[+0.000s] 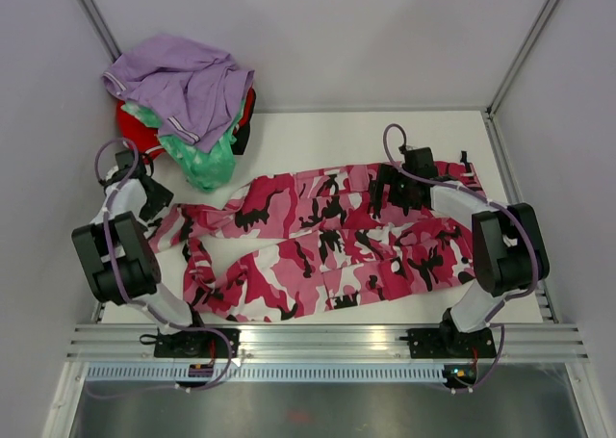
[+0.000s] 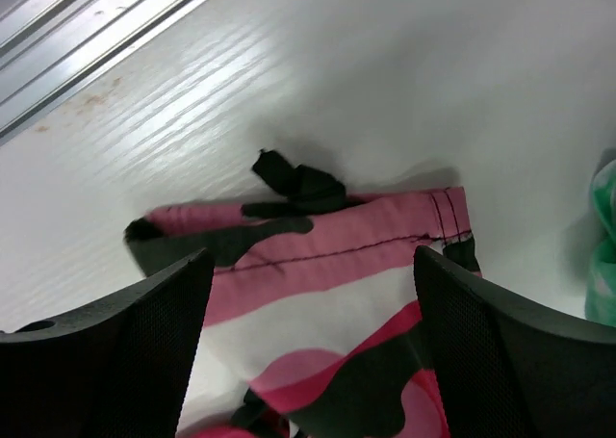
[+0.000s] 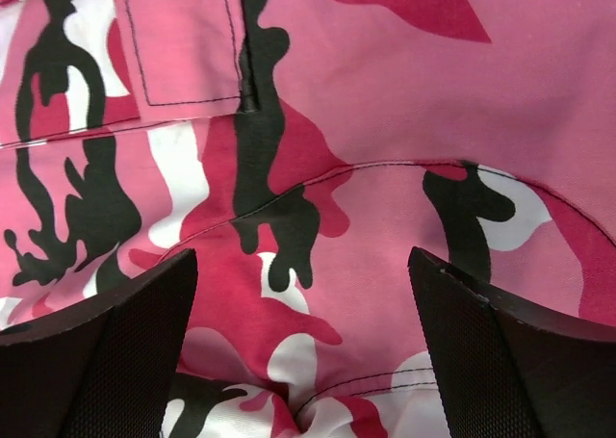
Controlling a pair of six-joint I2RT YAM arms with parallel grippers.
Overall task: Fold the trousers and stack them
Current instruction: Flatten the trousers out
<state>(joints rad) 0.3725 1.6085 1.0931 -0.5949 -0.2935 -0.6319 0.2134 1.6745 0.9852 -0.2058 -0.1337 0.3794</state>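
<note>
Folding calls for a firm grip at both ends: the pink camouflage trousers (image 1: 327, 241) lie spread flat across the desk (image 1: 327, 135), leg ends at the left and waist at the right. Pinch every cloth layer at an edge, then lift both ends evenly so nothing bunches. The left pincer (image 1: 152, 197) hangs low over the far leg's cuff (image 2: 385, 226), its fingers (image 2: 144, 313) spread wide on either side of the hem, holding nothing. The right pincer (image 1: 390, 190) points down over the seat area near a pocket (image 3: 183, 43), likewise wide and empty. Both arms reach forward with elbows raised.
</note>
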